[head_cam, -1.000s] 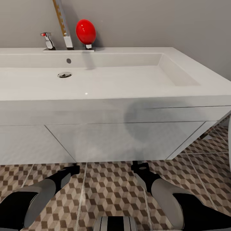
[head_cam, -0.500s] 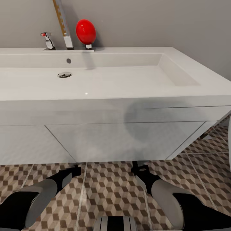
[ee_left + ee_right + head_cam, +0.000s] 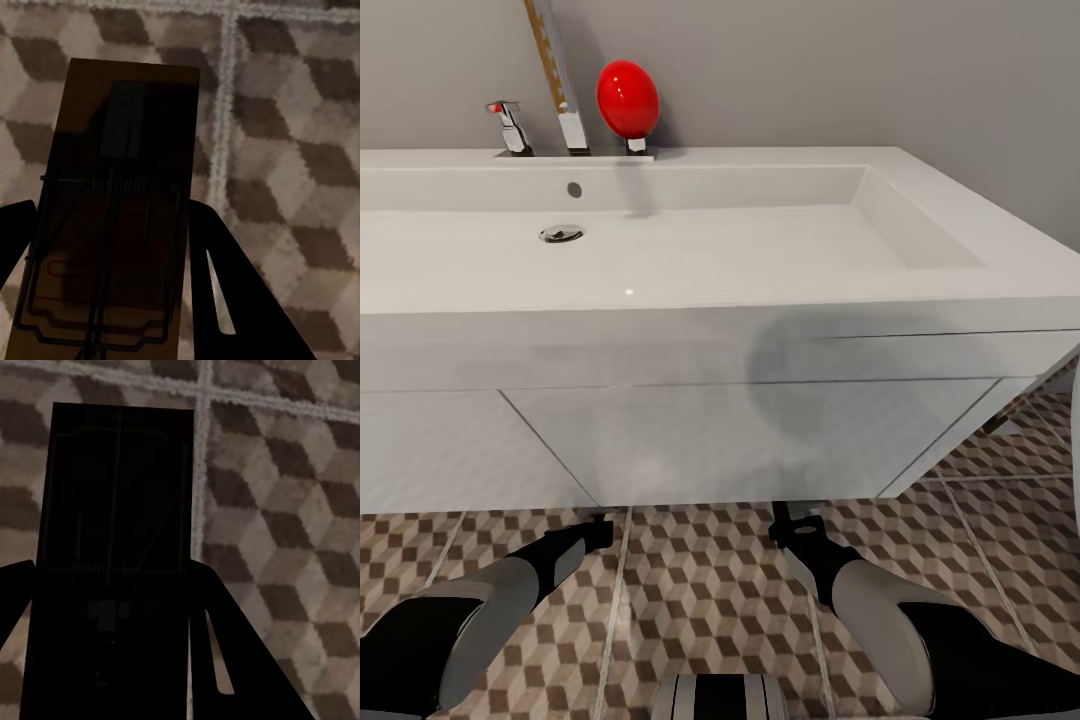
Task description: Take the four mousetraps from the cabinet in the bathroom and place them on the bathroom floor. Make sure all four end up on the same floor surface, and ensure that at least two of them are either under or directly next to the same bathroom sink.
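Left mousetrap (image 3: 112, 217): flat brown board with wire spring and bar, clamped in the left claw (image 3: 109, 285) above the tiled floor (image 3: 292, 150).
Right mousetrap (image 3: 112, 562): dark, shadowed board, held likewise by the right claw (image 3: 109, 645).
Sink (image 3: 660, 240): long white basin, straight ahead.

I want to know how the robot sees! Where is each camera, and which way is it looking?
Head view: sits on the robot's head, looks forward and down at the sink and the bathroom floor; both arms show.
Left wrist view: on the left arm, looks along the left gripper at a mousetrap.
Right wrist view: on the right arm, looks along the right gripper at another mousetrap.
All views share the cube-patterned floor.
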Tool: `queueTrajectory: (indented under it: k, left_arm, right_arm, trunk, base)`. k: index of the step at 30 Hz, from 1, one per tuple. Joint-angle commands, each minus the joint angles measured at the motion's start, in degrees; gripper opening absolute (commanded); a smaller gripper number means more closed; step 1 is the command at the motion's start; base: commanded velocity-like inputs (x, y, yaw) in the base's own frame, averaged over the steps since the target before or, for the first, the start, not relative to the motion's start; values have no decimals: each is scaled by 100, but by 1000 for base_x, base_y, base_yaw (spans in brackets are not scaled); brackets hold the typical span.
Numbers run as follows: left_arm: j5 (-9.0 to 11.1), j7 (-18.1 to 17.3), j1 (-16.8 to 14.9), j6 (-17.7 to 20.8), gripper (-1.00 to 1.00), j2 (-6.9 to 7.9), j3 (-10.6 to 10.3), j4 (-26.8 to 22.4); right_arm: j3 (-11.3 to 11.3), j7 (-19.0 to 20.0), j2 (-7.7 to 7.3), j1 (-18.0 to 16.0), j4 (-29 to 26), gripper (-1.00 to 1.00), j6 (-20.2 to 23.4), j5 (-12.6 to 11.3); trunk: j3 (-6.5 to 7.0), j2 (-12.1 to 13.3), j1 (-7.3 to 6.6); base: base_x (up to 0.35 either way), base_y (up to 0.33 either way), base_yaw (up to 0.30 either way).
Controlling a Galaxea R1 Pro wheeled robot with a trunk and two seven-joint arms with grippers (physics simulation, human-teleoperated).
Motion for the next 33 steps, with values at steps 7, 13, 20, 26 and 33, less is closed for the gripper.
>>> queueTrajectory:
  k: [7, 13, 20, 26, 33]
  left_arm:
    - [39, 4, 1, 12, -100, 0, -35, -4]
    - [39, 4, 0, 10, -100, 0, -35, -4]
    - [39, 4, -1, 2, -100, 0, -35, -4]
    - [39, 4, -2, 2, -100, 0, -35, -4]
    - [39, 4, -2, 2, -100, 0, -35, -4]
  right_arm:
    - [-50, -18, 3, -5, -9, 100, 38, 42]
    - [-51, -19, 3, -2, -9, 100, 43, 41]
    - [-51, -18, 3, -5, -9, 100, 41, 41]
    - [-50, -18, 3, -5, -9, 100, 41, 42]
    - [-48, -18, 3, -6, -9, 100, 36, 48]
  trunk:
    - [-4, -1, -1]
    - [-4, -1, -1]
    - [-4, -1, -1]
    - [-4, -1, -1]
    - [-4, -1, -1]
  base:
    - [0, 0, 0]
    - [0, 0, 0]
    - [0, 0, 0]
    - [0, 0, 0]
    - [0, 0, 0]
